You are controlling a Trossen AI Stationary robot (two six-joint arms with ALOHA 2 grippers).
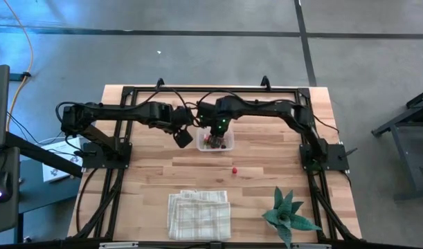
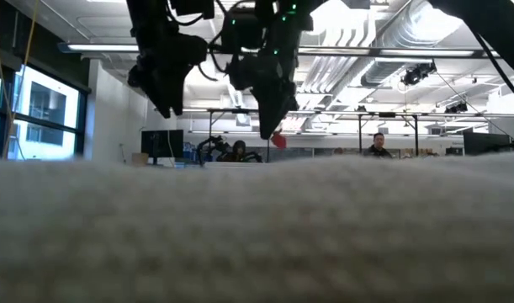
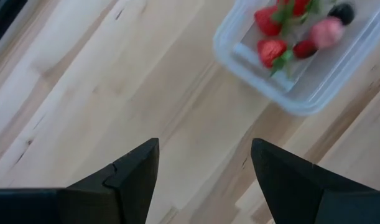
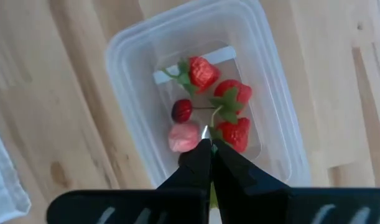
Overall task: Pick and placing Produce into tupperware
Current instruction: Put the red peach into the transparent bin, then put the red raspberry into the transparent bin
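Note:
The clear tupperware (image 1: 227, 146) stands on the wood table, mid-far. Several produce pieces lie in it: red strawberries (image 4: 203, 72) and a dark one (image 4: 181, 111). One red piece (image 1: 234, 169) lies loose on the table nearer than the tupperware. My right gripper (image 4: 209, 147) hangs over the tupperware, shut, holding nothing. My left gripper (image 3: 205, 155) is open above bare wood just left of the tupperware (image 3: 239, 59), touching nothing. My right gripper has nothing between its shut fingers, which point down from above. The fingers hang clear above the tupperware's floor.
A folded white-and-grey checked cloth (image 1: 199, 215) lies at the near edge and fills the foreground of the low view. A green spiky plant (image 1: 288, 215) stands near-right. Black frame rails (image 1: 121, 149) run along the table's sides. People sit in the room behind (image 2: 376, 145).

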